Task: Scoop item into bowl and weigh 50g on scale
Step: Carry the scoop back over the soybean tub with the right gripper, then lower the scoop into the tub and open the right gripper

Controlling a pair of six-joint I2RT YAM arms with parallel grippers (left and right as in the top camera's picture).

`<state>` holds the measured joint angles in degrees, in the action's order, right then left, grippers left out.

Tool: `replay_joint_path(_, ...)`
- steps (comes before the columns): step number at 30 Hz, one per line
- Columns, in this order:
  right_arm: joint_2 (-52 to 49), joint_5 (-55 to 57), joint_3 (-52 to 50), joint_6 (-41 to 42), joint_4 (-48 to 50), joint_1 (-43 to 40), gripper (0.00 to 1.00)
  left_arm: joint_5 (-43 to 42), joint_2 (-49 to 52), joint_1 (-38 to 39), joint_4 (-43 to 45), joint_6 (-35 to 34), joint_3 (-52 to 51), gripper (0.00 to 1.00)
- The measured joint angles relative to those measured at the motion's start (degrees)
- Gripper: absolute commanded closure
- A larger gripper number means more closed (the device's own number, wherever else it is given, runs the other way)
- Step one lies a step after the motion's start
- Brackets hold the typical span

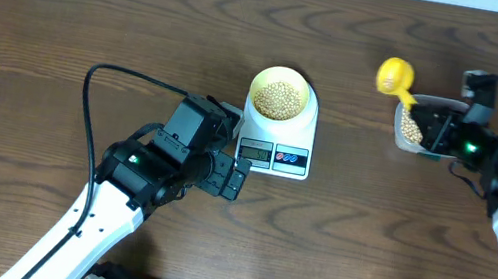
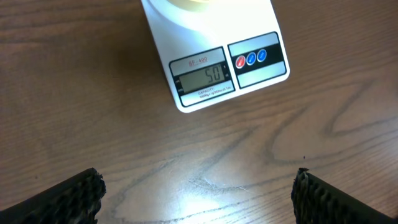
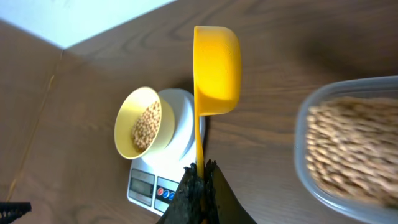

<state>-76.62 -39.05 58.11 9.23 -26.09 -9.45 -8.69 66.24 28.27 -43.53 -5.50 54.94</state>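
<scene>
Currently we list, at mid-table, one white scale, its display reading 50. One pale yellow bowl is seated on the scale's round platform and partly filled with tan beans. One clear tub stands to the right of the scale, well apart from it, and we see more beans inside. One yellow scoop has its handle pinched tight by the right gripper, its cup end reaching out beside the tub, above the wood. The left gripper has its fingers spread wide, holds nothing, and sits just left of the display.
</scene>
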Motion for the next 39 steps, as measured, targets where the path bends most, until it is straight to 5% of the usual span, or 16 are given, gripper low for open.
replay_joint_path(20, 7.6, 17.0, 0.0, -0.9, -13.9, -7.1, 0.99, 0.0, 0.0, 0.0, 0.0, 0.0, 0.0, 0.02)
replay_joint_path(39, -1.0, 31.0, 0.0, -23.0, -11.9, -2.4, 0.99, 0.0, 0.0, 0.0, 0.0, 0.0, 0.0, 0.02)
